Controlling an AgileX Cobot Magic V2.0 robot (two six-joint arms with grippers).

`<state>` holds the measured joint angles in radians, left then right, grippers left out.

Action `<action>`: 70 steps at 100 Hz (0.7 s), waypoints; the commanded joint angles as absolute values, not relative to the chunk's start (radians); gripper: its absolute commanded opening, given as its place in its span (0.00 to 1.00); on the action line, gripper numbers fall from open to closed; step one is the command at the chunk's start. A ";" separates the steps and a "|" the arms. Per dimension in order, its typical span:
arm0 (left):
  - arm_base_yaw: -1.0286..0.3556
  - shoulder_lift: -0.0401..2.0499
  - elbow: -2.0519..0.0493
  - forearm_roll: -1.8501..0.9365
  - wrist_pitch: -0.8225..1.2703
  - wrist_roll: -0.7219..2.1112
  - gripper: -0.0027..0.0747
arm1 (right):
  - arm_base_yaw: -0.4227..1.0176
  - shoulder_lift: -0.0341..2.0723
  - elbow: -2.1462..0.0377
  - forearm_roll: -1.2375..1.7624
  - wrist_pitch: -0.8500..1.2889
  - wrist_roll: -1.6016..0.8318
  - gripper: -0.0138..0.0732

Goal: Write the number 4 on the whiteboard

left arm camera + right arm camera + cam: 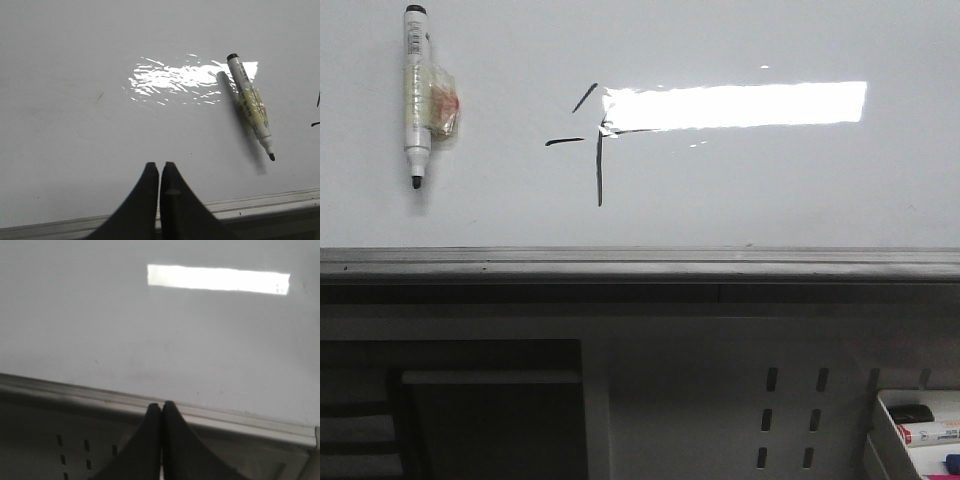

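The whiteboard (770,200) fills the upper front view, with a grey lower rail (640,262). The number 4 (597,150) is on it in thin black strokes: a short slant, a horizontal line, a longer vertical; a bright reflection covers part of the horizontal stroke. A white marker (416,95) with tape round it hangs on the board at upper left, tip down; it also shows in the left wrist view (250,102). My left gripper (160,165) is shut and empty, before the board, apart from the marker. My right gripper (162,404) is shut and empty at the rail (225,417).
A grey perforated panel (790,420) lies below the rail. A white tray (920,430) with markers and an eraser sits at the lower right. A dark opening (470,410) is at the lower left. Neither gripper shows in the front view.
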<state>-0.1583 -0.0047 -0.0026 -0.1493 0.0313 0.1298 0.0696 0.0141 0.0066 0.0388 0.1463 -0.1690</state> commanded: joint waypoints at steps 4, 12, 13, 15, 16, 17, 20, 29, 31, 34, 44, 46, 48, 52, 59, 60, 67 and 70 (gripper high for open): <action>-0.165 -0.032 0.026 -0.161 -0.047 0.118 0.01 | 0.062 -0.026 0.031 -0.057 0.037 -0.098 0.08; -0.165 -0.032 0.026 -0.161 -0.047 0.118 0.01 | 0.061 -0.030 0.029 -0.078 0.071 -0.098 0.08; -0.165 -0.032 0.026 -0.161 -0.047 0.118 0.01 | 0.061 -0.030 0.029 -0.081 0.071 -0.098 0.08; -0.165 -0.032 0.026 -0.161 -0.047 0.118 0.01 | 0.061 -0.030 0.029 -0.090 0.068 -0.098 0.08; -0.165 -0.032 0.026 -0.161 -0.047 0.118 0.01 | 0.061 -0.030 0.029 -0.097 0.066 -0.098 0.08; -0.165 -0.032 0.026 -0.161 -0.047 0.118 0.01 | 0.061 -0.030 0.029 -0.100 0.066 -0.098 0.08; -0.165 -0.032 0.026 -0.161 -0.047 0.118 0.01 | 0.060 -0.030 0.029 -0.115 0.065 -0.100 0.08; -0.165 -0.032 0.026 -0.161 -0.047 0.118 0.01 | 0.060 -0.030 0.029 -0.122 0.060 -0.100 0.08; -0.165 -0.032 0.026 -0.161 -0.047 0.118 0.01 | 0.060 -0.030 0.029 -0.122 0.055 -0.100 0.08; -0.165 -0.032 0.026 -0.161 -0.047 0.118 0.01 | 0.060 -0.030 0.029 -0.122 0.054 -0.100 0.08; -0.165 -0.032 0.026 -0.161 -0.047 0.118 0.01 | 0.060 -0.030 0.029 -0.122 0.057 -0.100 0.08; -0.165 -0.032 0.026 -0.161 -0.047 0.118 0.01 | 0.060 -0.030 0.029 -0.122 0.057 -0.100 0.08; -0.165 -0.032 0.026 -0.161 -0.047 0.118 0.01 | 0.060 -0.030 0.029 -0.122 0.057 -0.100 0.08; -0.165 -0.032 0.026 -0.161 -0.047 0.118 0.01 | 0.060 -0.030 0.029 -0.122 0.057 -0.100 0.08; -0.165 -0.032 0.026 -0.161 -0.047 0.118 0.01 | 0.060 -0.030 0.029 -0.122 0.057 -0.100 0.08; -0.165 -0.032 0.026 -0.161 -0.047 0.118 0.01 | 0.060 -0.030 0.029 -0.122 0.057 -0.100 0.08; -0.165 -0.032 0.026 -0.161 -0.047 0.118 0.01 | 0.060 -0.030 0.029 -0.122 0.057 -0.100 0.08; -0.165 -0.032 0.026 -0.161 -0.047 0.118 0.01 | 0.060 -0.030 0.029 -0.122 0.057 -0.100 0.08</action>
<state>-0.1583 -0.0047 -0.0026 -0.1493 0.0313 0.1298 0.0635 -0.0084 0.0067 -0.1072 0.1424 -0.1018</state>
